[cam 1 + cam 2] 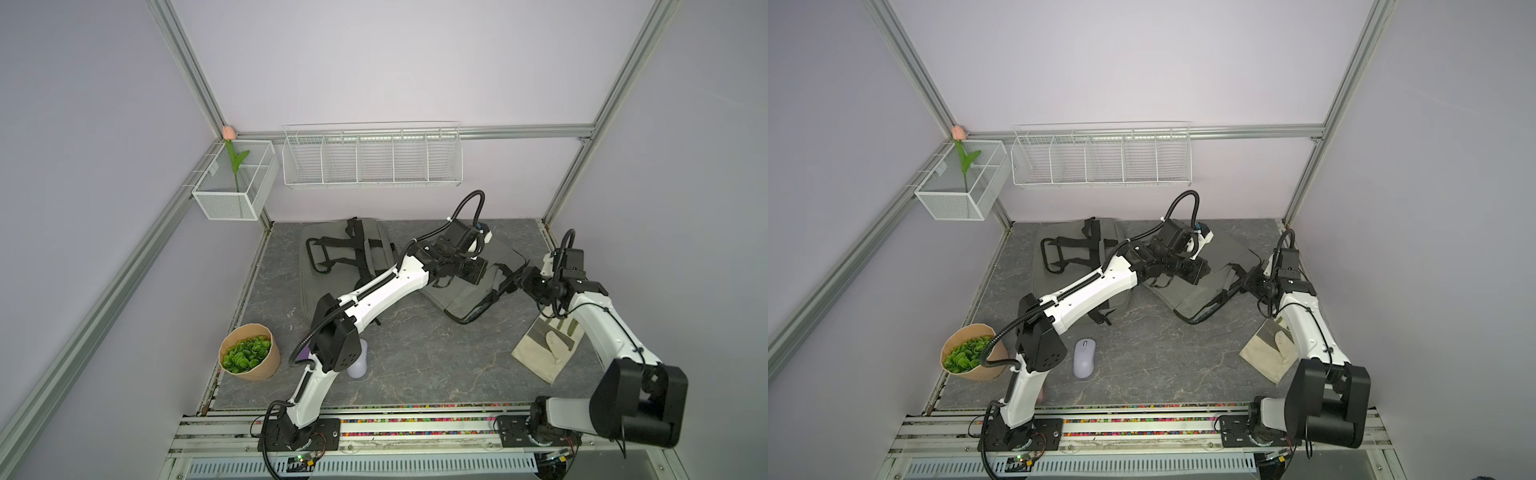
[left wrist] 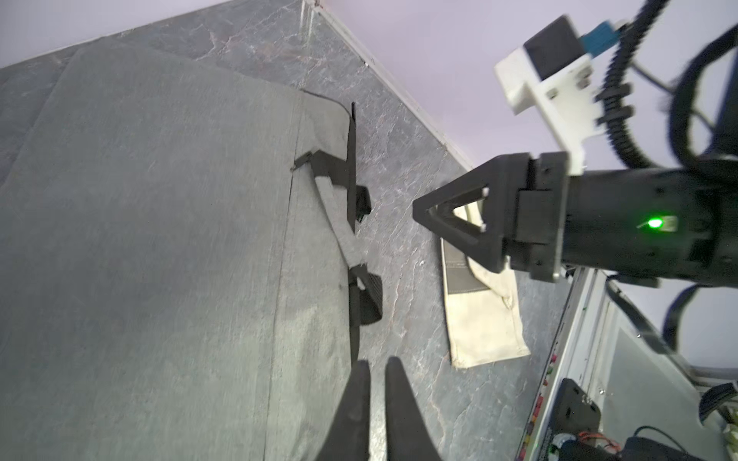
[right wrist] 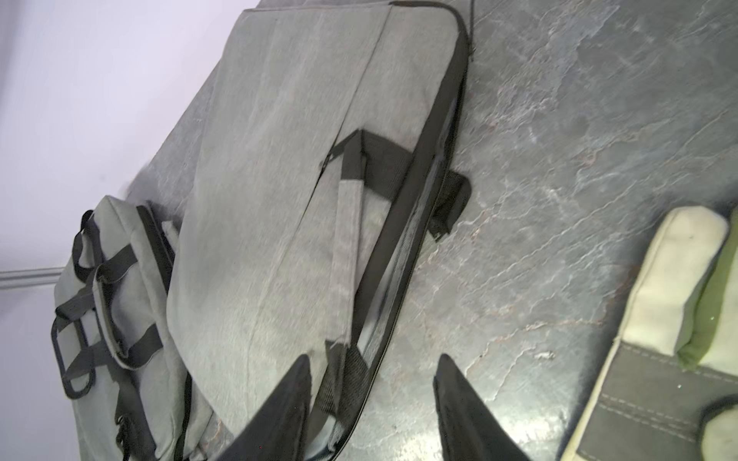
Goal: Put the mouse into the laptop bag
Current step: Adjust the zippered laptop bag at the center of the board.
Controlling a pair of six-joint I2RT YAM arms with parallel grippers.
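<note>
The lavender-grey mouse lies on the dark stone tabletop near the front left; the left arm's elbow half hides the mouse in a top view. The flat grey laptop bag lies right of centre. My left gripper hovers over the laptop bag near its edge, its fingers almost together with nothing between them. My right gripper is open above the laptop bag's black-trimmed edge, with nothing between the fingers.
A second grey bag with black straps lies at the back left, touching the laptop bag. A cream glove lies under the right arm. A potted green plant stands front left. White wire baskets hang on the back wall.
</note>
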